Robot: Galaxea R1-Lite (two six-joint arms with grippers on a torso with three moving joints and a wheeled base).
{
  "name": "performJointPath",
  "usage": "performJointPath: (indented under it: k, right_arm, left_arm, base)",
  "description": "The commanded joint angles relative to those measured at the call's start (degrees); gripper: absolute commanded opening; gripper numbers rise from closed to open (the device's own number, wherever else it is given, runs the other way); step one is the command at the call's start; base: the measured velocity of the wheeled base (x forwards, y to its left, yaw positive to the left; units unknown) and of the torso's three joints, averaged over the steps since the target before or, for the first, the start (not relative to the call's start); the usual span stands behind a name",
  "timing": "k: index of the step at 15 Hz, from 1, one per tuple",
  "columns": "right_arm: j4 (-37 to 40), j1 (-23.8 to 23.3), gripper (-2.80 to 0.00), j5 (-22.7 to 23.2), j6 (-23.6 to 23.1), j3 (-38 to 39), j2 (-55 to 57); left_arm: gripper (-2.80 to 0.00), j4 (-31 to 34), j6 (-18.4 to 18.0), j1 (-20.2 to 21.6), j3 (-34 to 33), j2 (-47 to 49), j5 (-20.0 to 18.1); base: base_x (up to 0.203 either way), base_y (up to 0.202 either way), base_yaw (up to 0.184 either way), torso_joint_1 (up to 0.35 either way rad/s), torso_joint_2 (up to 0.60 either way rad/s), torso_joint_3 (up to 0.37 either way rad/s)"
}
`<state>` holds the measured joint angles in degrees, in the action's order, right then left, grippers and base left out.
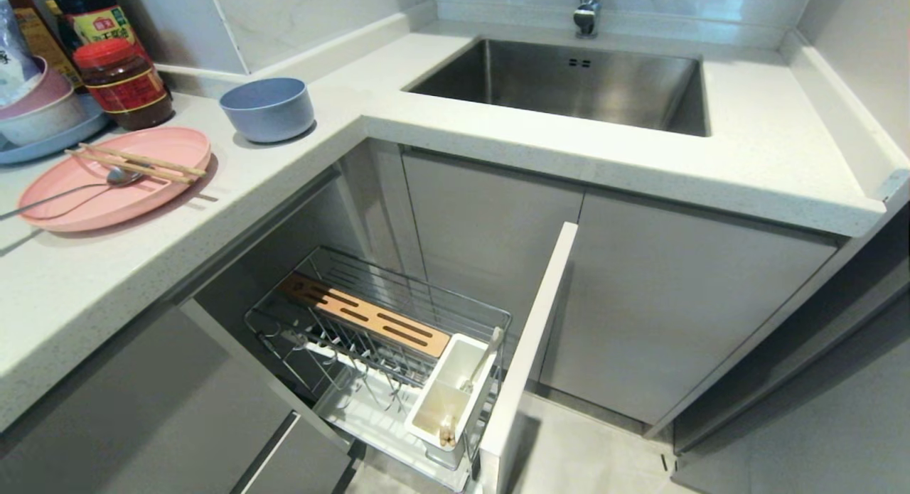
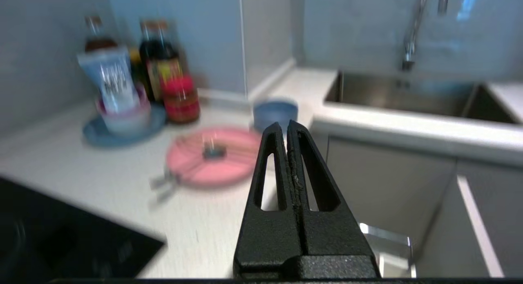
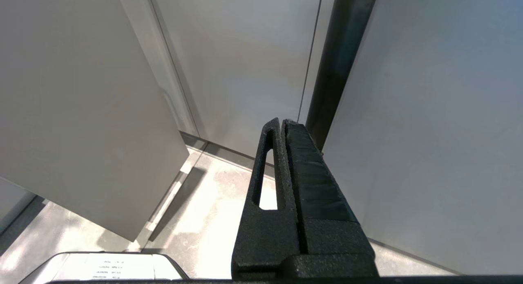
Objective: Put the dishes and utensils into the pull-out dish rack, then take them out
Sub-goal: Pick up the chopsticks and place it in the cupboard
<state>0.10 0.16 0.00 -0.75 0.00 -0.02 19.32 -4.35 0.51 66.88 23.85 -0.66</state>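
Left gripper [image 2: 284, 126] pinched tight, holding nothing, up over the counter [image 1: 92, 281]. Ahead of its tips, the plate [image 1: 117, 178] (chopsticks [image 1: 135, 163] and spoon [image 1: 78, 188] lying on it), bowl [image 1: 268, 109] just beyond. Rack [image 1: 377, 345] pulled out below. Right gripper [image 3: 282, 124] closed too, empty, low by the cabinet doors [image 3: 81, 112].

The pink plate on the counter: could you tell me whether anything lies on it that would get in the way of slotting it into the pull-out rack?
Yes. The chopsticks and a spoon lie across the pink plate. The rack's dividers show nothing in them.
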Motion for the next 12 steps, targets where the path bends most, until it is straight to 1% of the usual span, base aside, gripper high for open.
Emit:
performJointPath:
  k: [1,2,4,7,8,10,11,12]
  right_arm:
    - [0.0,0.0,-2.80,0.0,0.0,0.0,0.0]
    - [0.0,0.0,-2.80,0.0,0.0,0.0,0.0]
    - [0.0,0.0,-2.80,0.0,0.0,0.0,0.0]
    - [0.0,0.0,-2.80,0.0,0.0,0.0,0.0]
    - [0.0,0.0,-2.80,0.0,0.0,0.0,0.0]
    - [0.0,0.0,-2.80,0.0,0.0,0.0,0.0]
    - [0.0,0.0,-2.80,0.0,0.0,0.0,0.0]
    - [0.0,0.0,-2.80,0.0,0.0,0.0,0.0]
  left_arm:
    - [-2.80,0.5,0.2,0.2,9.9,13.0,0.0]
    - [-2.80,0.7,1.5,0.2,12.5,16.7,0.0]
    - [-2.80,0.9,7.8,-0.1,15.5,23.6,0.0]
    - [-2.80,0.7,14.2,-0.8,18.2,32.8,0.7]
    - [-2.80,0.7,16.3,-0.9,19.2,35.9,1.7]
    - [-2.80,1.5,21.1,-1.2,22.2,41.9,4.9]
    - [-2.80,3.0,22.8,-1.5,24.0,44.4,7.0]
    - [-2.80,6.4,24.5,-2.2,26.6,47.2,9.6]
  base:
    - [0.000,0.000,0.000,0.000,0.00,0.000]
    - [0.000,0.000,0.000,0.000,0.00,0.000]
    - [0.000,0.000,0.000,0.000,0.00,0.000]
    - [0.000,0.000,0.000,0.000,0.00,0.000]
    - [0.000,0.000,0.000,0.000,0.00,0.000]
    - [0.000,0.000,0.000,0.000,0.00,0.000]
    - [0.000,0.000,0.000,0.000,0.00,0.000]
    - [0.000,0.000,0.000,0.000,0.00,0.000]
